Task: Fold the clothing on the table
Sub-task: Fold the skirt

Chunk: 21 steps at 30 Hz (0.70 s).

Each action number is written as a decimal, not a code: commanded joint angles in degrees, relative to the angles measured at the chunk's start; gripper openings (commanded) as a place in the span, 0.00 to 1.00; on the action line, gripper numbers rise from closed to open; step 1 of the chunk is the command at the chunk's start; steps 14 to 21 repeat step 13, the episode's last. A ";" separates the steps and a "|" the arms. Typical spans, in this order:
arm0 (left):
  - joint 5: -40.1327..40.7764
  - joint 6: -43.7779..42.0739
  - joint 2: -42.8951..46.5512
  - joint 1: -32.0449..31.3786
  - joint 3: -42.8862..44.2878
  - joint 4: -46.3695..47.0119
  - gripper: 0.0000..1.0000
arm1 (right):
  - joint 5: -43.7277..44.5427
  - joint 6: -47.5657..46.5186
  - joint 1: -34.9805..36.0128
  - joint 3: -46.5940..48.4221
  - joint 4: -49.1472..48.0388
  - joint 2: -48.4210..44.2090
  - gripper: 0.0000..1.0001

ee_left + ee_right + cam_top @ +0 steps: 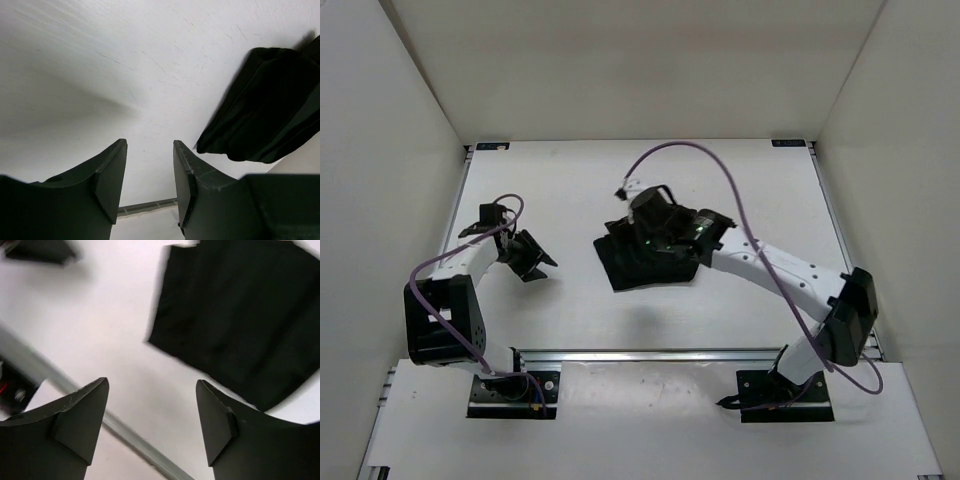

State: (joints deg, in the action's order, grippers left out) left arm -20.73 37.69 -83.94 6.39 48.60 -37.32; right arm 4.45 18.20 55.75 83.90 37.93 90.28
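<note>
Closest to the right gripper [152, 415] lay the clothing, below its wide-spread, empty jaws. It hung above the table [570, 180], apparently raised so as not to drag the fabric. The left gripper [149, 180] also stood open and held nothing. It sat low over bare tabletop, probably kept aside to leave the work to the other arm. The clothing [240, 315] lay ahead and to the right of each gripper's fingers, touching neither. It was a compact, roughly rectangular black packet with one straight edge and a crisp corner. Layers showed along its near side, so it looked already folded at least once, though slightly blurred.
</note>
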 commanded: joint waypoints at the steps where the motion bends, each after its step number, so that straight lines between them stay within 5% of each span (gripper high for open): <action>1: -0.01 -1.48 0.80 -1.29 1.94 -0.30 0.53 | 4.95 -0.26 -8.52 -3.12 3.55 -2.04 0.68; 2: -0.18 -0.96 1.15 -1.82 1.94 0.23 0.53 | 3.13 -2.62 -11.16 -4.43 3.64 -3.87 0.86; 3: -0.01 -0.52 1.24 -2.26 1.76 0.58 0.53 | 2.50 -3.16 -12.49 -5.75 3.73 -5.88 0.91; 11: 0.52 0.01 2.20 -3.67 2.73 0.93 0.54 | -13.92 -5.18 -27.87 -12.44 1.00 -13.82 0.83; 21: -0.19 -0.07 2.55 -3.49 1.94 0.93 0.53 | -9.74 -7.11 -27.27 -11.92 2.92 -13.38 0.88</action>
